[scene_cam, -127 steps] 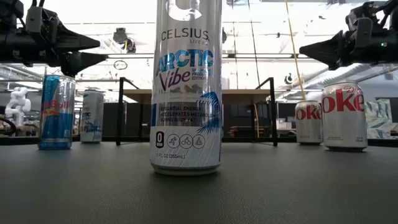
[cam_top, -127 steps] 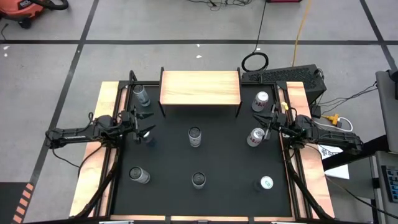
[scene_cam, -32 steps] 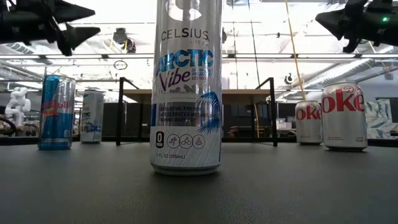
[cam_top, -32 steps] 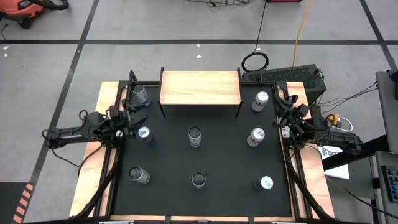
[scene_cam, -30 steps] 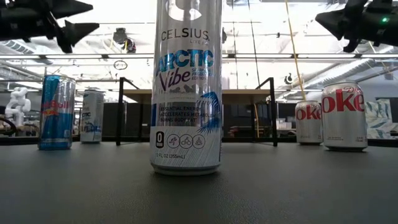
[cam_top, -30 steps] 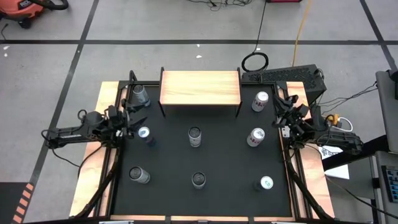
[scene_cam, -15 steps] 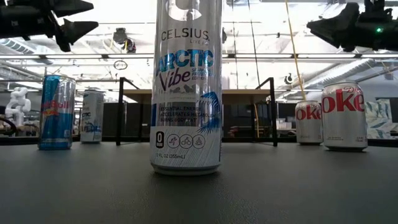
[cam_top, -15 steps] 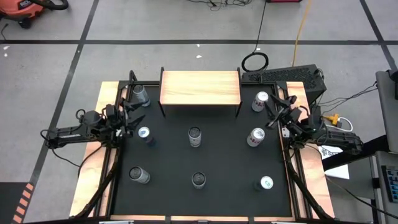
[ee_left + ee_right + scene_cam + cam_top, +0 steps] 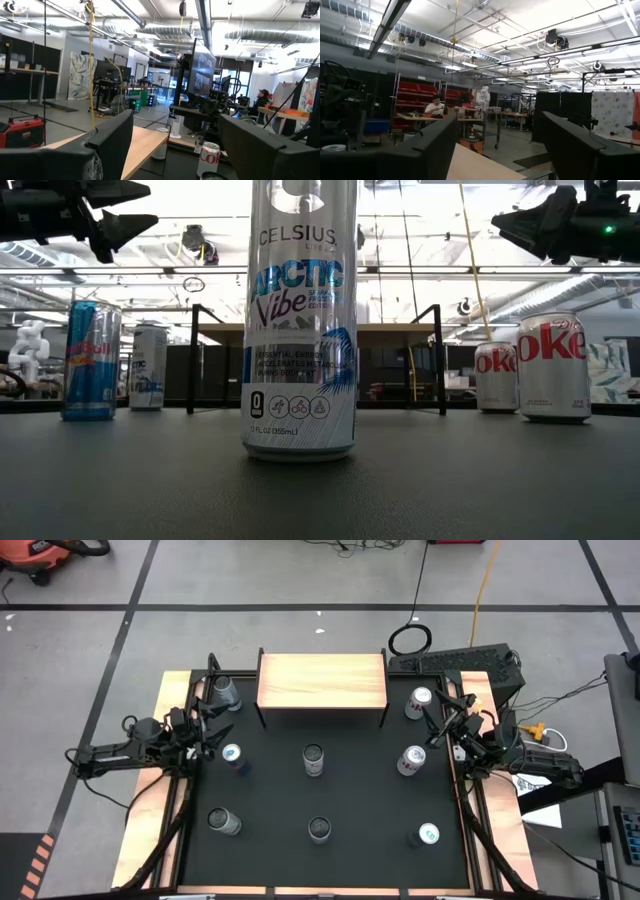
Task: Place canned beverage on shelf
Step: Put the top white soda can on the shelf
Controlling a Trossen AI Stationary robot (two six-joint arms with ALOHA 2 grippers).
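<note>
Black matting covers the surface (image 9: 350,800), which has pale wood strips down both sides, and the shelf (image 9: 322,681) stands at its far edge with nothing on its light-wood top. Taking the shelf as the landmark: a silver can (image 9: 223,692) stands just off its left end, and a Diet Coke can (image 9: 419,702) just off its right end. Nearer than the shelf's middle stands a silver can (image 9: 313,759). To that can's left is a Red Bull can (image 9: 233,756), to its right a second Diet Coke can (image 9: 411,760). Three more cans line the near row: one at the left (image 9: 224,822), the tall Celsius Arctic Vibe can, which fills the centre of the low view, in the middle (image 9: 319,829), and a green-topped one at the right (image 9: 427,835).

The left claw (image 9: 213,720) hangs in the air between the silver can and the Red Bull can, its fingers spread apart and grasping nothing. The right claw (image 9: 435,723) hovers between the two Diet Coke cans, fingers likewise parted and empty.

Compared with a second ago, the right claw has gone from clenched to released and has swung in from the side strip toward the Diet Coke cans. The left claw has barely shifted, and no can has moved.
</note>
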